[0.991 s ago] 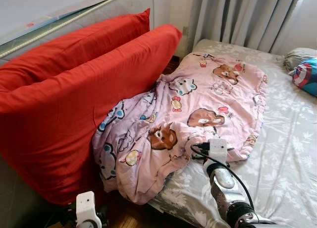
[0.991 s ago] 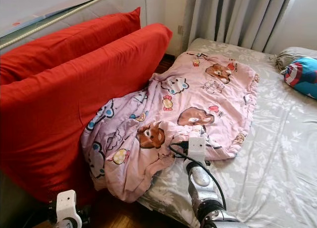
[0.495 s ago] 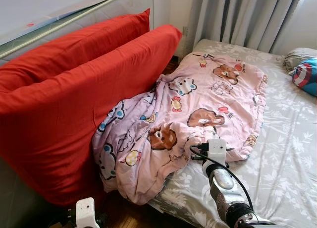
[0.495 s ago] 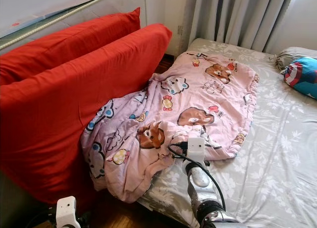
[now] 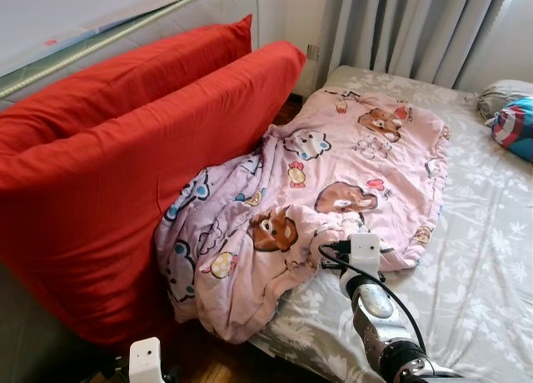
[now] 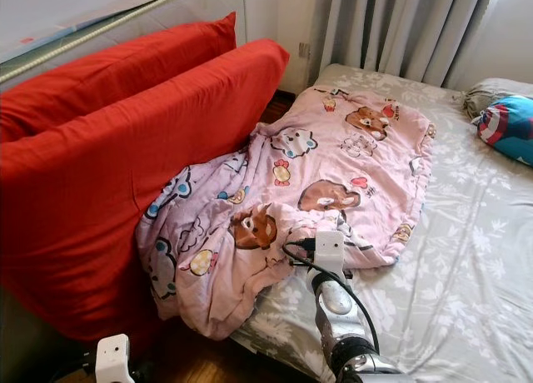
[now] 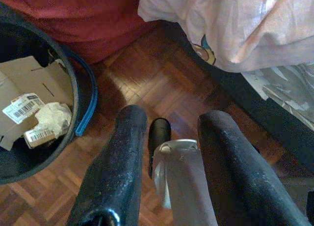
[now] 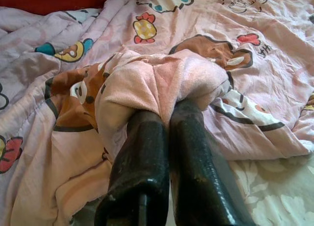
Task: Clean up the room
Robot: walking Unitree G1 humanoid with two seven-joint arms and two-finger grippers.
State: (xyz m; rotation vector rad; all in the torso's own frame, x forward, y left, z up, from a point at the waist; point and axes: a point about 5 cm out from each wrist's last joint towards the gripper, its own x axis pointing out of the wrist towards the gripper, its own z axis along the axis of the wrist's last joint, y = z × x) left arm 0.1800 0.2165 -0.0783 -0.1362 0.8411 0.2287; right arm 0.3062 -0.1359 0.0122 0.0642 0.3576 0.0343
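Two black fingers of right gripper pinched on soft, light, floppy blanket, fold bunched just past jaws, rest mostly on bed, one end draped off, best taken by bunched edge; left gripper parted over floor, holding nothing; bin labels unreadable.

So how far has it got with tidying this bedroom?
Early days, it seems. Little looks finished: the pink cartoon blanket lies crumpled, one end spilling off the bed toward the wood floor beside the red cushions. In hand: the right gripper is shut on a fold of that blanket. The left gripper hangs open above the floor, near a bin holding cardboard. Left: straightening the blanket.
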